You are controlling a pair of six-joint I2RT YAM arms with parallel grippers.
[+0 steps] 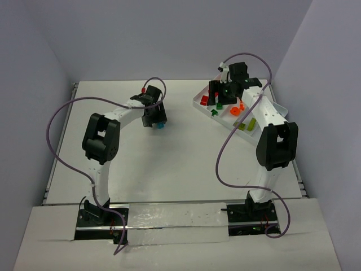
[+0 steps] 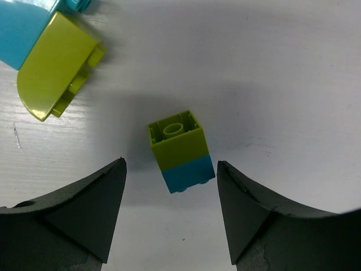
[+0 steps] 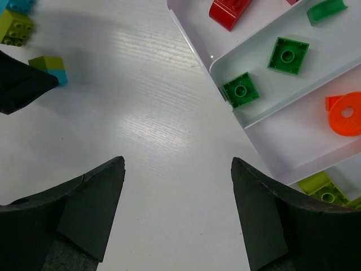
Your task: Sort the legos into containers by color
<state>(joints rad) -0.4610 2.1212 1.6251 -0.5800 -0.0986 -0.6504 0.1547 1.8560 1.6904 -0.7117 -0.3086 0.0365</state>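
In the left wrist view a small yellow-green brick stacked on a cyan one (image 2: 181, 152) lies on its side on the table. My left gripper (image 2: 171, 164) is open around it, with a gap between the brick and each finger. A larger curved yellow-green lego (image 2: 53, 65) and a cyan lego (image 2: 20, 31) lie at the top left. My right gripper (image 3: 177, 162) is open over bare table beside the white tray (image 3: 265, 141). The tray's containers hold green legos (image 3: 287, 55), a red lego (image 3: 228, 11), an orange ring (image 3: 345, 113) and yellow-green legos (image 3: 321, 189).
From above, the tray (image 1: 197, 100) sits at the far right of the table with the right gripper (image 1: 217, 96) at its left end. The left gripper (image 1: 155, 120) is at mid table. The left arm's finger (image 3: 22, 84) shows in the right wrist view.
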